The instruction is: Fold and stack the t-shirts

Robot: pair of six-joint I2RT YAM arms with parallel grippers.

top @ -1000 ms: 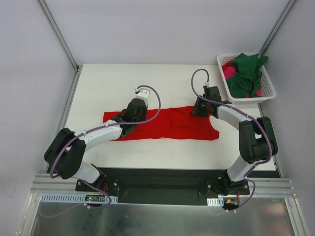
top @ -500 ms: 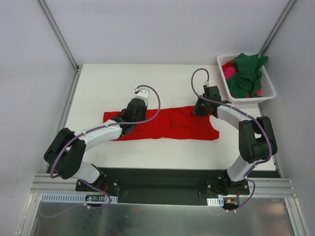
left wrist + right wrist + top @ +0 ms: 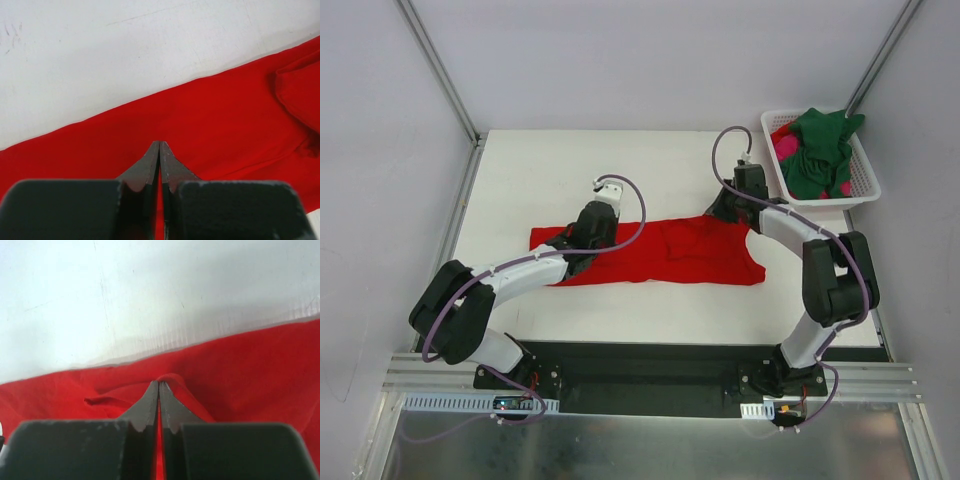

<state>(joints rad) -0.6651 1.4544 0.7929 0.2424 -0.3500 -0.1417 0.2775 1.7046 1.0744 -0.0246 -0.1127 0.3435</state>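
Observation:
A bright red t-shirt [image 3: 660, 255] lies spread wide across the middle of the table. My left gripper [image 3: 588, 238] is shut, its tips [image 3: 159, 143] hovering over flat red cloth [image 3: 220, 115] a little inside the shirt's far edge; nothing bunches around them. At the far right part of that edge my right gripper [image 3: 718, 212] is shut on the shirt, and a small fold of red cloth [image 3: 175, 380] rises around its tips [image 3: 159, 382]. A dark green t-shirt [image 3: 820, 150] and a magenta-pink one [image 3: 786, 150] lie crumpled in the basket.
The white slotted basket [image 3: 868, 186] stands at the table's far right corner. Bare white tabletop [image 3: 570, 170] lies beyond the shirt. Metal frame posts [image 3: 440, 70] rise at both back corners.
The right gripper has closed on the red shirt's far edge and drawn slightly back and up, raising a small fold. The left arm has not moved.

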